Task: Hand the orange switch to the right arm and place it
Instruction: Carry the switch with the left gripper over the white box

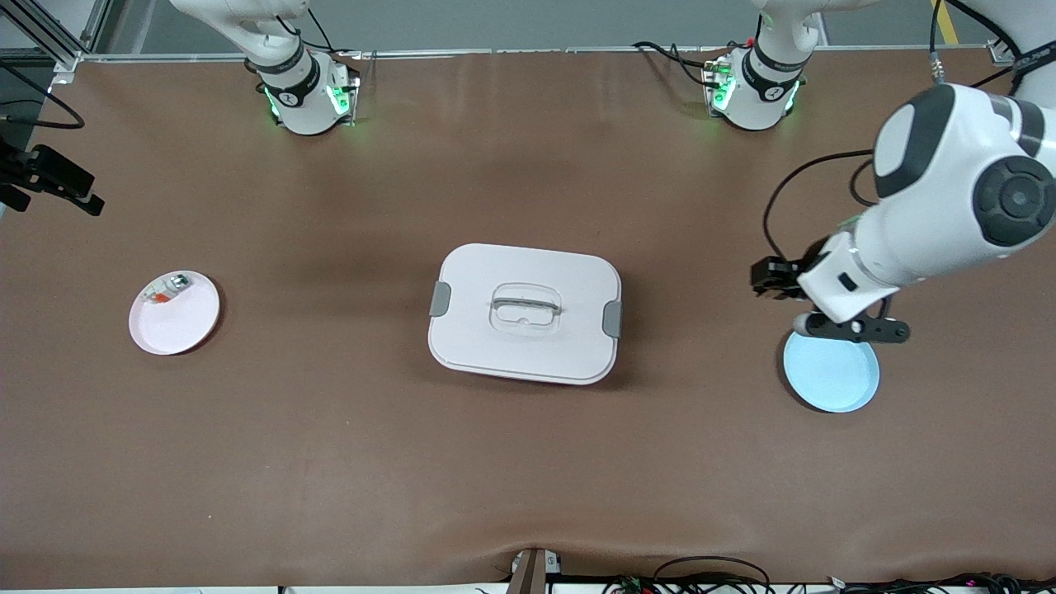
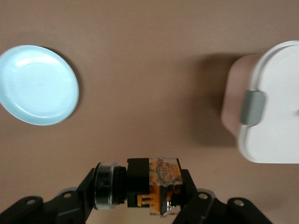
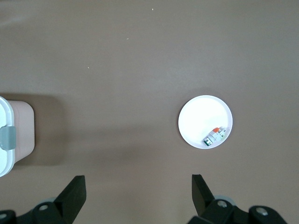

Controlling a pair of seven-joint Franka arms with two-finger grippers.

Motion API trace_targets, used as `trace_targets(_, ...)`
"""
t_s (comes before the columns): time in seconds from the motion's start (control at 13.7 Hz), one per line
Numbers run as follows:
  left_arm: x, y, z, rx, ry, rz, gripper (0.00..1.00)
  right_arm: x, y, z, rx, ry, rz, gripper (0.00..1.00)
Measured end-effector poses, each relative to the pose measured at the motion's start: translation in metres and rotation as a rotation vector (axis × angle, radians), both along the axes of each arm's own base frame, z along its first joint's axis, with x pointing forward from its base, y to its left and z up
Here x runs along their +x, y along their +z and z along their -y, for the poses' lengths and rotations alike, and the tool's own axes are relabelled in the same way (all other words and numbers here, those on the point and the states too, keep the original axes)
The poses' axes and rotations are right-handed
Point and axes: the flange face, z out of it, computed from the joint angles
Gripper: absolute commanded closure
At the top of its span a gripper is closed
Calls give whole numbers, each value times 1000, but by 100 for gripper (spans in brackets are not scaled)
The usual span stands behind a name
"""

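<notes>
My left gripper [image 2: 142, 196] is shut on the orange switch [image 2: 152, 186], a small black block with orange marks and a silver ring at one end. In the front view this gripper [image 1: 854, 330] hangs in the air over the rim of the light blue plate [image 1: 832, 373], at the left arm's end of the table, and its body hides most of the switch. My right gripper [image 3: 138, 191] is open and empty, high over bare table between the box and the white plate. It shows in the right wrist view and at the left edge of the front view.
A white lidded box [image 1: 525, 312] with grey clips stands mid-table. A white plate [image 1: 175, 313] at the right arm's end holds a clear-silver part [image 1: 165, 290] with an orange-red bit. My open right gripper juts in at that end.
</notes>
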Motion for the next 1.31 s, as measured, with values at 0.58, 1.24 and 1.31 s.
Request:
trace_targets(0.58, -39, 54, 107, -106, 186, -20, 76, 4, -8, 1, 1, -2, -18, 0)
trace_targets(1.24, -54, 91, 161, -224, 620, -66, 76, 11, -13, 2, 1, 0, -25, 0)
trace_targets(1.31, -56, 94, 169, -238, 688, -73, 76, 11, -12, 3, 3, -1, -30, 0)
